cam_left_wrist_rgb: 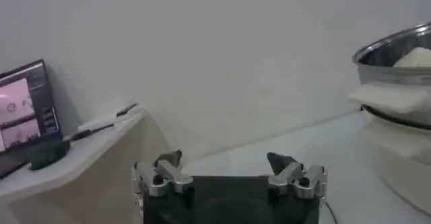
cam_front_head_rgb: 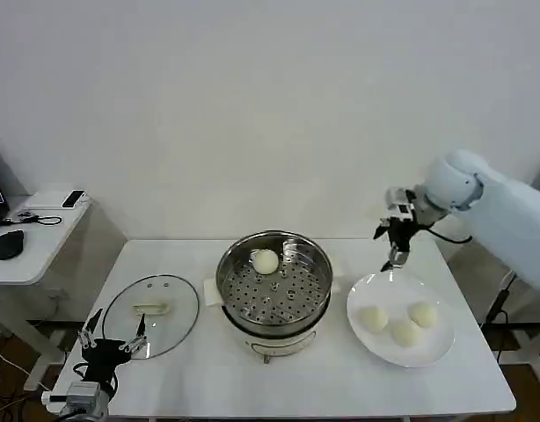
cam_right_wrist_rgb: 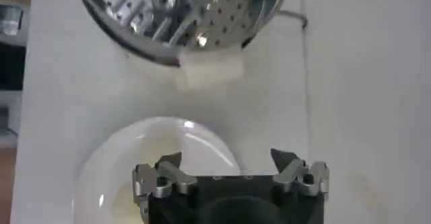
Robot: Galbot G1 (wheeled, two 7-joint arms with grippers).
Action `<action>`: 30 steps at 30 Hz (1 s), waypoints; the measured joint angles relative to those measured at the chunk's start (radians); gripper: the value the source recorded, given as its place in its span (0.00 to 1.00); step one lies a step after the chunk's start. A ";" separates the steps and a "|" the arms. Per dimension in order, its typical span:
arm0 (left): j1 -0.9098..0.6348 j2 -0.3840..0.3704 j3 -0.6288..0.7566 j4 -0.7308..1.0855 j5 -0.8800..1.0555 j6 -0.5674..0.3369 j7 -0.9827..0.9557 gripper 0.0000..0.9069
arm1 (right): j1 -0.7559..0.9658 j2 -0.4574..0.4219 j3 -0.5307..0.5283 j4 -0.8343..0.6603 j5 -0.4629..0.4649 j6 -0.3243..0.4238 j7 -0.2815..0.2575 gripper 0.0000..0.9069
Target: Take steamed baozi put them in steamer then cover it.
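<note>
While the right gripper (cam_front_head_rgb: pixel 396 255) hangs with its fingers spread wide and empty above the far rim of the flat white plate (cam_front_head_rgb: pixel 361 294), the head view shows three round cream-white baozi (cam_front_head_rgb: pixel 403 332) on that plate just below it, a fourth bun (cam_front_head_rgb: pixel 265 261) in the shiny round steel steamer (cam_front_head_rgb: pixel 275 286) to its left, and the clear glass cover (cam_front_head_rgb: pixel 152 313) lying flat beyond, beside the parked, open left gripper (cam_front_head_rgb: pixel 112 338). From the left wrist, that gripper (cam_left_wrist_rgb: pixel 225 163) gapes wide over the white table (cam_left_wrist_rgb: pixel 323 144) with the steamer's wall (cam_left_wrist_rgb: pixel 396 50) off to one side. From the right wrist, the open gripper (cam_right_wrist_rgb: pixel 227 159) hovers over the plate's rim (cam_right_wrist_rgb: pixel 158 128), the steamer's perforated tray (cam_right_wrist_rgb: pixel 176 7) lying ahead of it.
</note>
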 measured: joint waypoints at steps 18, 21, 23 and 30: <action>0.000 0.006 -0.003 0.010 0.001 0.003 0.000 1.00 | -0.211 0.036 0.066 -0.019 -0.125 0.000 0.024 1.00; 0.003 0.007 -0.004 0.010 0.000 0.002 -0.001 1.00 | -0.230 0.041 0.072 -0.020 -0.141 0.000 0.029 1.00; 0.005 0.007 -0.005 0.010 0.000 0.002 -0.004 1.00 | -0.242 0.046 0.076 -0.021 -0.154 0.000 0.034 1.00; 0.008 0.003 -0.005 0.008 0.000 0.001 -0.007 1.00 | -0.278 0.062 0.091 -0.032 -0.196 0.003 0.042 1.00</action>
